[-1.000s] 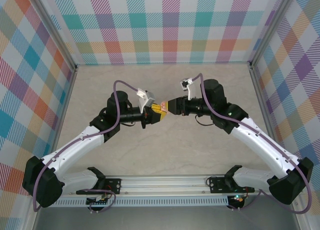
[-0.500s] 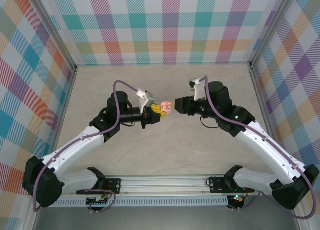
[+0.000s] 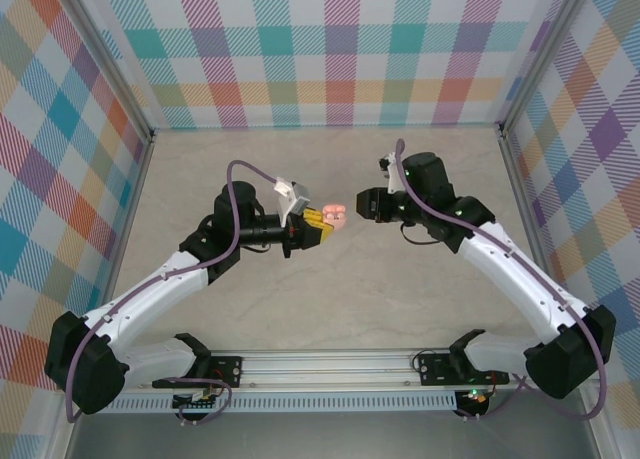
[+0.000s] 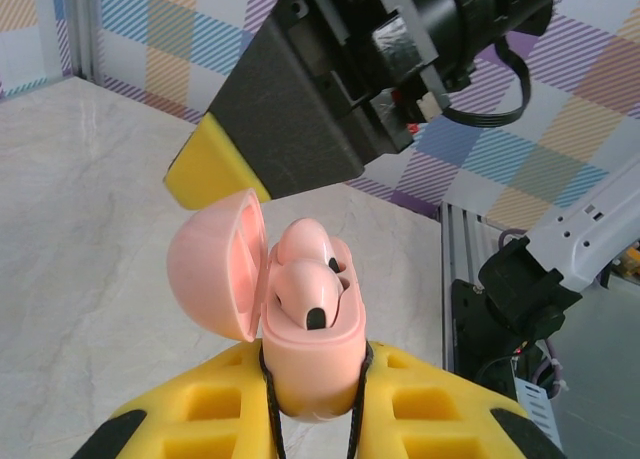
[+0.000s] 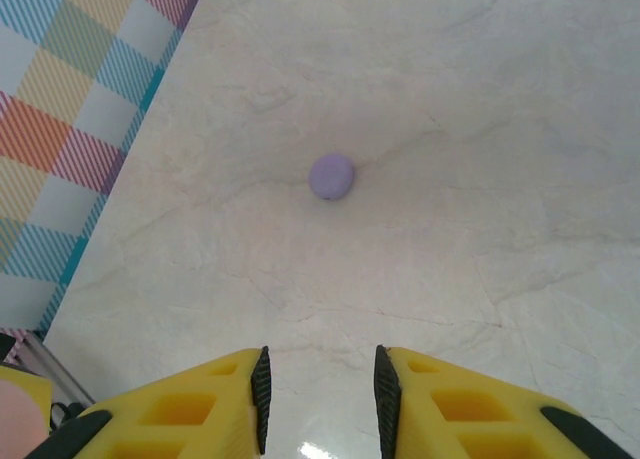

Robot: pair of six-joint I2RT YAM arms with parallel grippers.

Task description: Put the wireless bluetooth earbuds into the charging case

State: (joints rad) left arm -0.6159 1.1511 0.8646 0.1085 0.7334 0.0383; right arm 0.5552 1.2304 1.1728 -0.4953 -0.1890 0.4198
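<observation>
The left gripper (image 3: pixel 318 222) clamps the pink charging case (image 4: pixel 310 354), its lid (image 4: pixel 215 264) swung open and two pinkish-beige earbuds (image 4: pixel 300 279) seated inside. Just beside the case but apart from it, the right gripper (image 5: pixel 318 389) stands slightly parted and empty. A small purple round piece (image 5: pixel 331 176) lies on the table (image 5: pixel 480 179), well apart from the case.

Pale marbled tabletop (image 3: pixel 330 294) (faintly veined), plaid walls (image 3: pixel 330 49) around, aluminium rail (image 3: pixel 330 364) at near edge.

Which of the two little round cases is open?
The pink case, gripped by the left gripper: its lid is flipped back, earbuds inside. The purple case lies shut on the table.
</observation>
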